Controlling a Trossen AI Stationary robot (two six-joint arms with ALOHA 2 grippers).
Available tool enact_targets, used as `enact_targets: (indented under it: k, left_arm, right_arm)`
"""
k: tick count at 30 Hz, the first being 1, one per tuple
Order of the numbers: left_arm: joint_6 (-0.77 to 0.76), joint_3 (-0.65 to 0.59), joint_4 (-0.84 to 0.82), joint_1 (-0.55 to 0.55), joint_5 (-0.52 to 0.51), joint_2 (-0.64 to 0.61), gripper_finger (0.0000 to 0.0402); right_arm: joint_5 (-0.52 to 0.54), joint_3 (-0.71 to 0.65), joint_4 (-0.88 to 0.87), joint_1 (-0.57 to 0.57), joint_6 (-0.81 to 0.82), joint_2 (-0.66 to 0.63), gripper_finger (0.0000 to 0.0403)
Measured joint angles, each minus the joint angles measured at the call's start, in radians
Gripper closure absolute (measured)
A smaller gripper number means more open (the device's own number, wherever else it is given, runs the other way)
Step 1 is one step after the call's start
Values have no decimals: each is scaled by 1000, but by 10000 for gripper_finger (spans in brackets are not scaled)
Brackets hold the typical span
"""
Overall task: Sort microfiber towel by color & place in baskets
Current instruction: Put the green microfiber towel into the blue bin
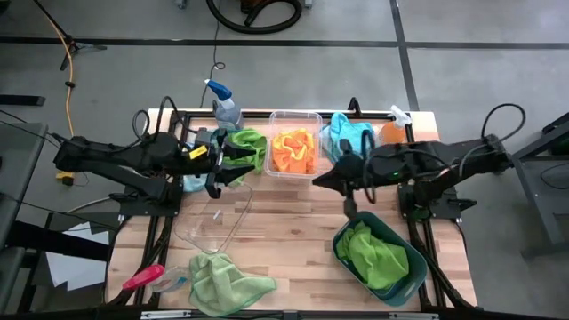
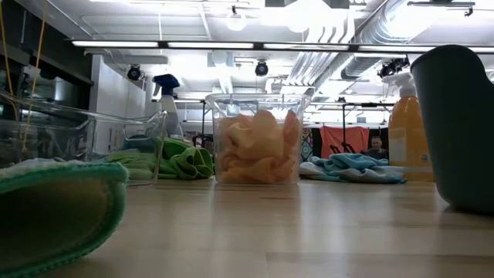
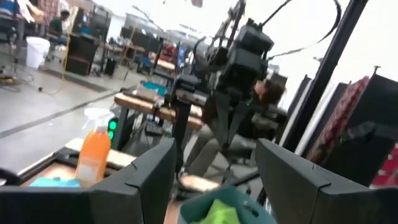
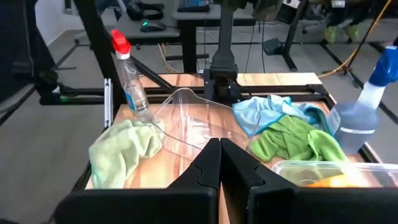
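Observation:
Orange towels fill the clear deep tub (image 1: 294,153) (image 2: 258,147) at the far edge. A lime green towel (image 1: 250,142) (image 4: 292,140) lies on the table left of it, and a light blue towel (image 4: 273,109) lies beside that. Another blue towel (image 1: 348,133) lies right of the tub. A green towel sits in the teal basin (image 1: 409,283), and one more green towel (image 1: 227,283) lies at the near edge. My left gripper (image 1: 244,165) (image 3: 214,155) is open and holds nothing, by the far green towel. My right gripper (image 1: 318,180) (image 4: 219,146) is shut and holds nothing, near the tub's right corner.
The clear shallow dish (image 1: 213,218) sits at the left of the table, on the near side of my left arm, with nothing in it that I can see. A blue-topped spray bottle (image 1: 222,102) and an orange bottle (image 1: 396,131) stand at the far edge. A red-topped clear bottle (image 1: 147,277) lies at the near left corner.

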Motion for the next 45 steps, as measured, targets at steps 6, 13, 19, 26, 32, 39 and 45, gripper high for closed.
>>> enact_targets:
  k: [6, 13, 19, 26, 32, 39, 45]
  left_arm:
    - [0, 0, 32, -28, -44, 41, 193]
    - [32, 0, 29, -38, -33, 49, 193]
    - [74, 0, -26, -38, -4, 4, 193]
    - [132, 0, -138, -26, -2, -62, 193]
    - [142, 0, -145, 22, -2, -73, 193]
    - [93, 0, -129, 37, -2, -67, 193]
    - [57, 0, -119, 36, -18, -63, 193]
  right_arm:
    - [-18, 0, -27, 0, -18, -22, 403]
    - [-26, -85, 105, 0, 38, -28, 403]
    - [-15, -345, 352, 0, 189, -84, 403]
    - [11, -499, 582, 0, 305, -126, 403]
    - [67, -465, 616, -2, 222, -131, 403]
    - [69, -418, 617, -1, 189, -131, 403]
    - [64, -408, 617, -1, 170, -131, 403]
